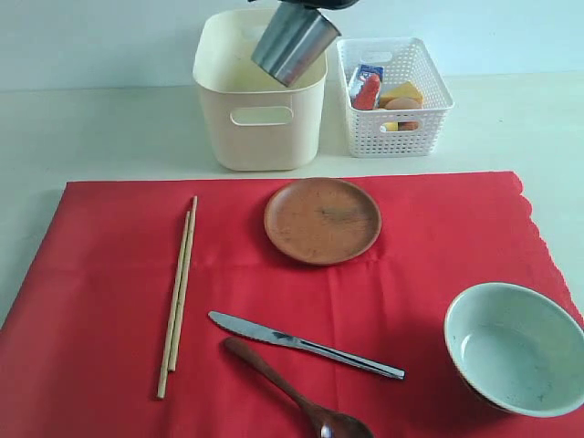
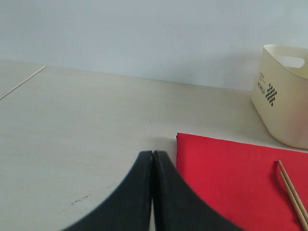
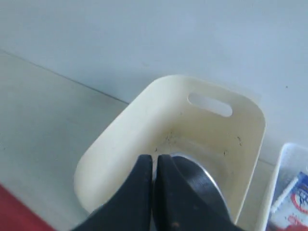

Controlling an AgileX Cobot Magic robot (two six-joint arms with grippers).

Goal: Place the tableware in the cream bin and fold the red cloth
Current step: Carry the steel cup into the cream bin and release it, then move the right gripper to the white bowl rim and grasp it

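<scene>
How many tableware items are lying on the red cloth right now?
5, counting the chopstick pair, at left, as one; plate centre; knife and spoon in front of it; bowl at right. The cup is held above the cream bin.

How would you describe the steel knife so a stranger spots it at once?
Find the red cloth. Below the brown plate in the exterior view lies the steel knife, beside a wooden spoon. It is the cloth's only shiny metal piece.

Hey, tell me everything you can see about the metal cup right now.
The grey metal cup is plain, brushed-looking, smooth-walled and slightly tapered. It hangs tilted in the air above the open cream bin, pinched at its upper end by the right gripper. It seems to touch nothing else.
</scene>
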